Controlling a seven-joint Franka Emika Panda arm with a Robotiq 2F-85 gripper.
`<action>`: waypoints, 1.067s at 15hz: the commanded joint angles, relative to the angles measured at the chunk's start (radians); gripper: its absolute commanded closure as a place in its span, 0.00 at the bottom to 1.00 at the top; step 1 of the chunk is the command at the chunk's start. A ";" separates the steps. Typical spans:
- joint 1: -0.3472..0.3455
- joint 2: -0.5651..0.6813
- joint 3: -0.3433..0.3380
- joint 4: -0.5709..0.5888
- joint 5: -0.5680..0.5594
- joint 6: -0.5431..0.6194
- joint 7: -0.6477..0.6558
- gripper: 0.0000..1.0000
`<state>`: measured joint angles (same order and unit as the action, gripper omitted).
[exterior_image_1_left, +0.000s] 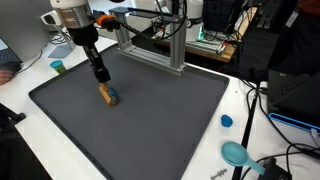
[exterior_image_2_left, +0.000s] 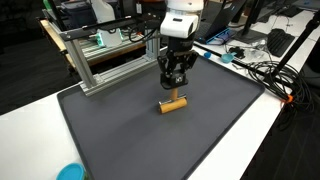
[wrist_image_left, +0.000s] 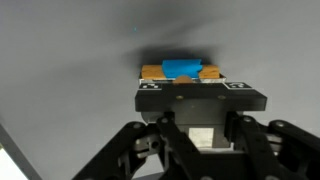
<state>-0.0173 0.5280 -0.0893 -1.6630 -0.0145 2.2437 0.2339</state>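
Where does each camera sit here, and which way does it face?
Exterior view: raised off a table edge, looking down across the mat; wrist and gripper show.
Exterior view: raised off a table edge, facing the metal frame; wrist and gripper show.
Wrist view: behind the gripper, looking past its fingers at the cylinder.
Shared: all three show gripper and cylinder.

Orange cylinder (exterior_image_1_left: 107, 95), seemingly blue in the middle; dark-grey mat (exterior_image_1_left: 150, 125)

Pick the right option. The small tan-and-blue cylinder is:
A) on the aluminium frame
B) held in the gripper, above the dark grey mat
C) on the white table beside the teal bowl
B: in both exterior views the small tan-and-blue cylinder is held in the gripper, above the dark grey mat.
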 joint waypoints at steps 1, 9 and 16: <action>-0.019 -0.027 0.019 -0.055 0.007 -0.081 -0.095 0.78; -0.008 -0.056 0.005 -0.096 -0.006 -0.102 -0.079 0.78; 0.033 -0.005 -0.064 -0.077 -0.115 -0.042 0.090 0.78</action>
<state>-0.0088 0.4799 -0.0969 -1.7112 -0.0365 2.1644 0.2197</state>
